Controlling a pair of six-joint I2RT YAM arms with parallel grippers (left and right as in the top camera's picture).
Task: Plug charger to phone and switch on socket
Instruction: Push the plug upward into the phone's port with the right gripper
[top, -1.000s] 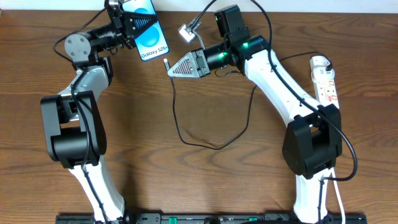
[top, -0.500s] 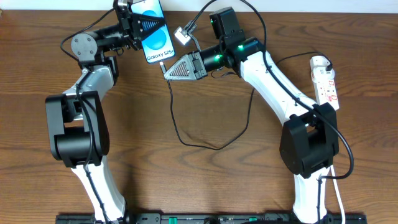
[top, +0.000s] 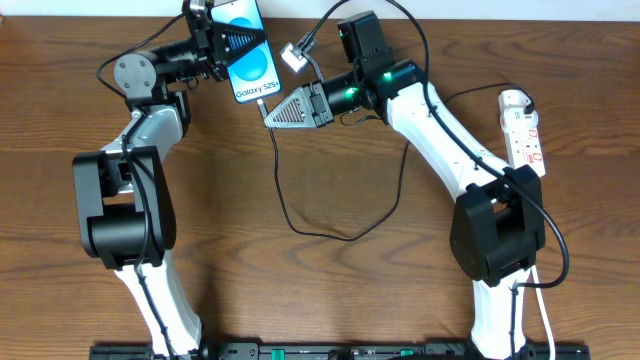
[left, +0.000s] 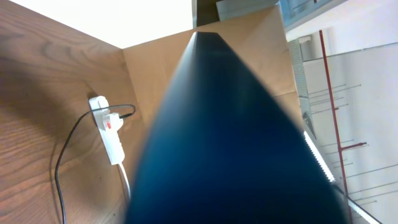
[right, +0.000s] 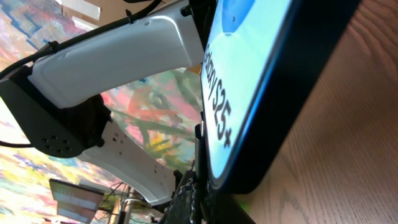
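Near the woodgrain desk's (top: 330, 300) top edge, left gripper (top: 240, 40) clamped the glossy phone (top: 252, 72), right gripper (top: 270, 110) pinched the thin black charger (top: 279, 170) beneath it; lower desk lay open.

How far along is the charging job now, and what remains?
Done: the left fingers hold the phone. In hand: the right fingers hold the charger by its plug at the phone's bottom edge; whether it is seated I cannot tell. Left: the power strip, untouched.
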